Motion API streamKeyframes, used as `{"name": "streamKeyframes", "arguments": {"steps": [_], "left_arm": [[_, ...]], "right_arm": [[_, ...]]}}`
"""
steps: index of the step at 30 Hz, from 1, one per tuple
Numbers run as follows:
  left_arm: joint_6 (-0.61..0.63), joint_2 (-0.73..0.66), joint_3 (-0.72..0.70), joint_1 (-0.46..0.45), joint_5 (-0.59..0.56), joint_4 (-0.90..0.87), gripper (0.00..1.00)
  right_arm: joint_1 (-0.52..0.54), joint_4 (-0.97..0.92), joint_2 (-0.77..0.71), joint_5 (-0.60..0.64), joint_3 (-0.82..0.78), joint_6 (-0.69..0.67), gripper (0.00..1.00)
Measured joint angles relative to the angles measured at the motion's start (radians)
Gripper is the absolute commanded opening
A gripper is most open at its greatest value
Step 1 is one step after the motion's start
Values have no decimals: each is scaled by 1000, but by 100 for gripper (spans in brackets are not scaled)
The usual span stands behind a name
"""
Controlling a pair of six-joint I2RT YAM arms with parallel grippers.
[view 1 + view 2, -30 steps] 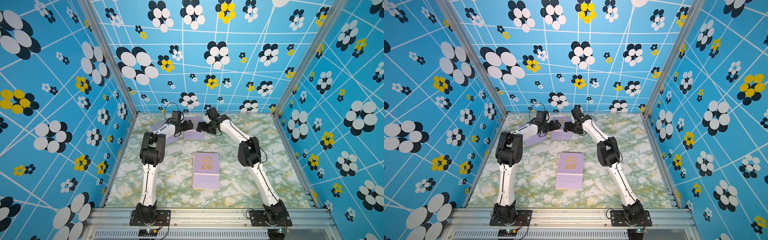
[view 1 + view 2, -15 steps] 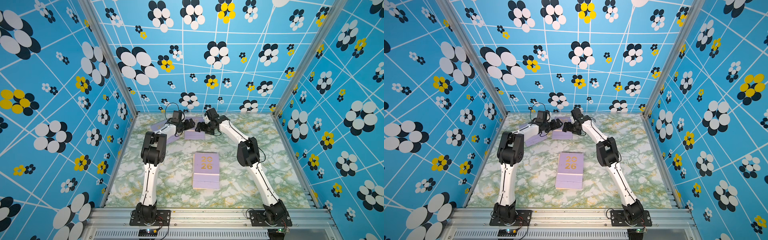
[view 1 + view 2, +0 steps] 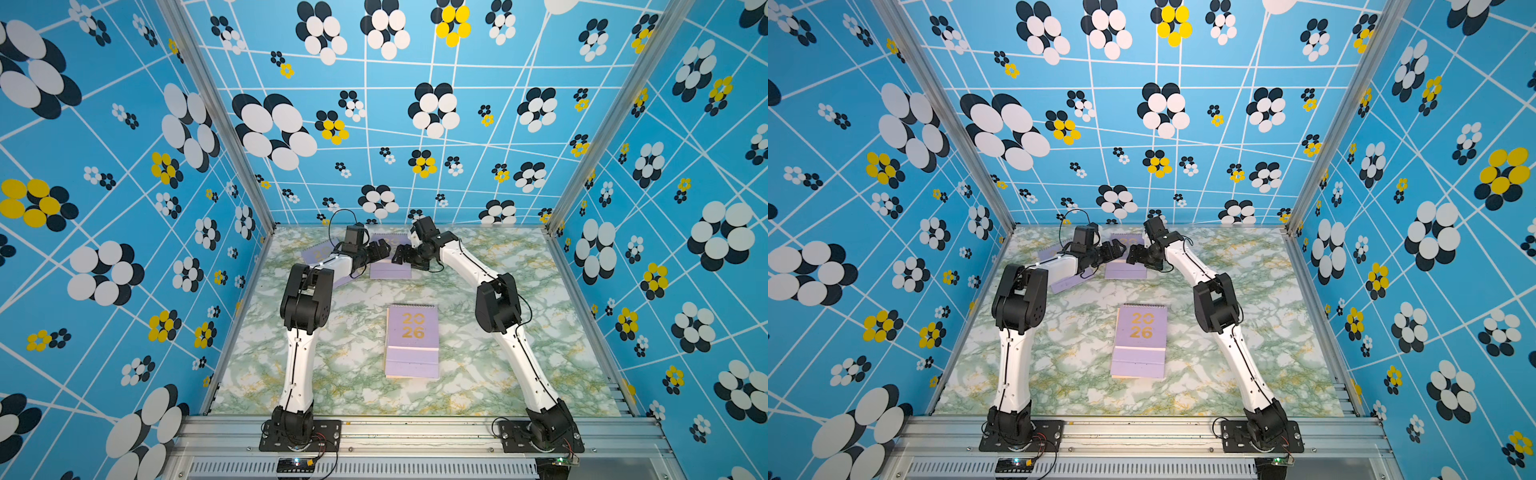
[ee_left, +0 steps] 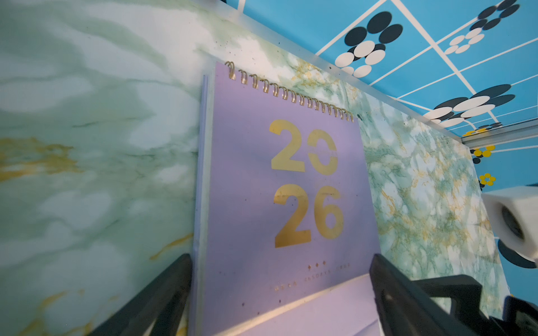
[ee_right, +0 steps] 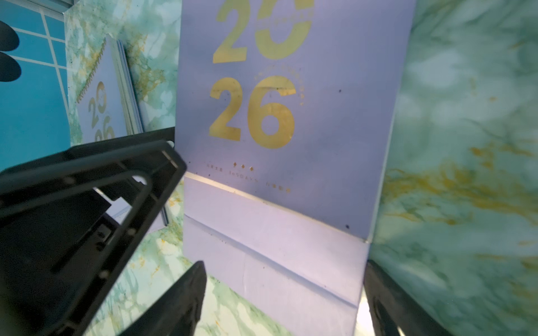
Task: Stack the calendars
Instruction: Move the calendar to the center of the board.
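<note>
Lilac calendar (image 3: 390,271) flat at table (image 3: 561,353) 12 o'clock, long axis 12–6. Left gripper (image 3: 380,252) over its 9 o'clock edge, right gripper (image 3: 400,254) over 3; both equally near, jaws spread wide astride it. Stack (image 3: 412,340) lies toward 6 o'clock.

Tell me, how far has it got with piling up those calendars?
Done: a central stack stands, lilac calendar on top, peach edges beneath; its count is hidden. In hand: the left gripper and right gripper, both open, straddle a far lilac calendar lying flat, not lifted. Left: that one, plus another lilac calendar under the left arm.
</note>
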Motion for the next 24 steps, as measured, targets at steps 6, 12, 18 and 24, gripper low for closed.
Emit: {"name": "streamKeyframes", "arguments": {"steps": [6, 12, 18, 24], "left_arm": [[-10, -53, -89, -14, -4, 30, 95], [-13, -105, -174, -33, -3, 50, 95], [-25, -140, -222, -48, -3, 52, 95], [-24, -158, -241, -57, 0, 40, 95]], "right_arm": [[-4, 10, -39, 0, -68, 0, 85], [-3, 37, -114, 1, -198, 0, 84], [8, 47, -179, 13, -303, 1, 84], [24, 44, -225, 56, -369, 8, 84]]}}
